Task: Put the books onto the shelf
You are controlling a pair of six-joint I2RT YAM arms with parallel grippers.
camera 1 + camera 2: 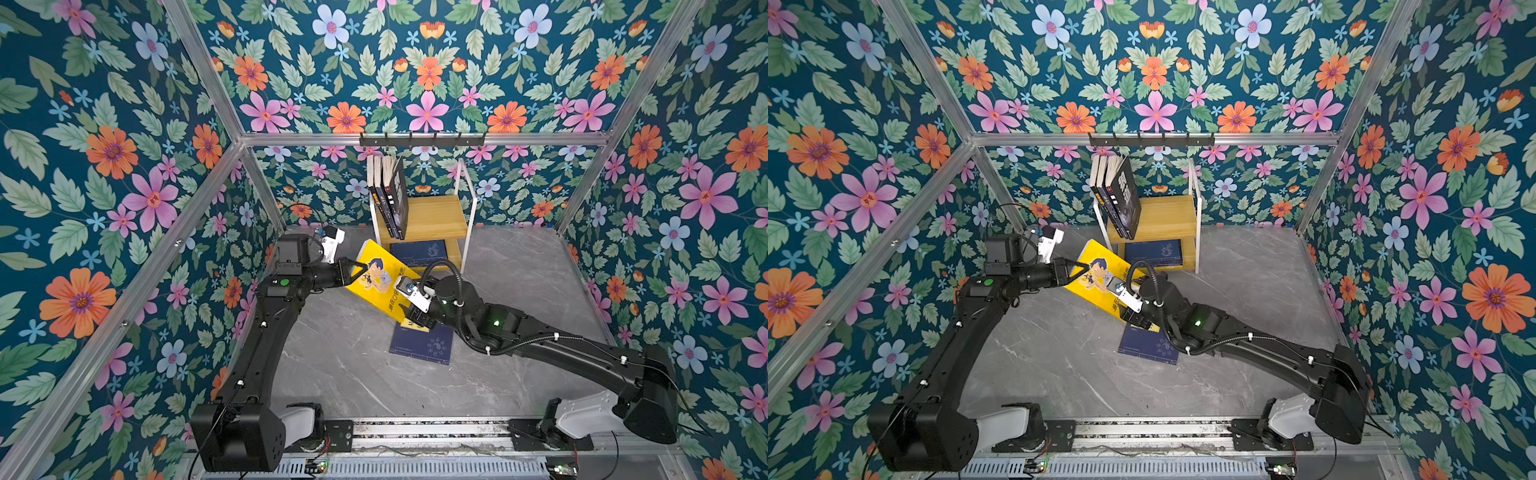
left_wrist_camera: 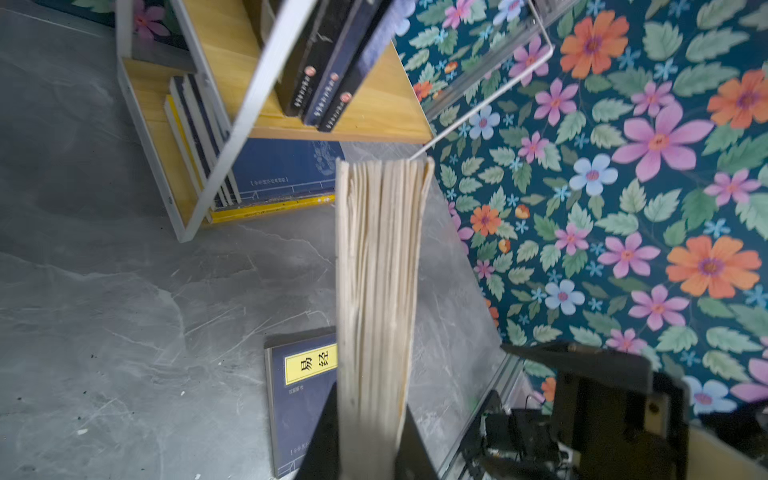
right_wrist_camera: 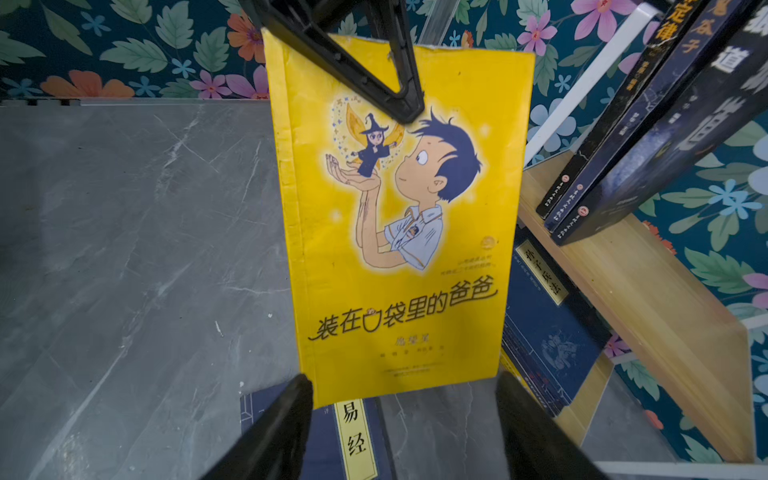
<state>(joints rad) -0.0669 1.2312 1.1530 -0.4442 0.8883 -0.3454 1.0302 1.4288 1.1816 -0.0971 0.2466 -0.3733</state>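
Grey marbled tabletop [image 1: 332,374] lies under my arms, with flowered wallpaper [image 1: 124,166] on every side.

Much is hidden. In both top views my right gripper [image 1: 409,320] sits under its own wrist and camera housing, so I read it only from the right wrist view. There its jaws stand wide apart, with the lower edge of the yellow book [image 1: 376,282] lying between the tips. I cannot tell whether either finger touches the book.

My left gripper [image 1: 360,270] is clamped on the book's opposite end. From above, one finger lies across the cover and the other is out of sight beneath. In the left wrist view only the fanned page edges [image 2: 378,270] show, rising from between my fingers [image 2: 320,449].

The yellow book hangs tilted above the table, just in front of the shelf [image 1: 436,216] and toward its left post.

Below it the loose navy book [image 1: 422,345] lies flat, one corner covered by the yellow book and my right wrist.

On the upper board three dark books [image 1: 390,195] lean at the left end. Their covers are too small to read from above and cut off in the wrist views.

The shelved navy book [image 1: 419,251] lies flat on the lower board, half shaded. The left wrist view shows it topping a stack [image 2: 270,210].
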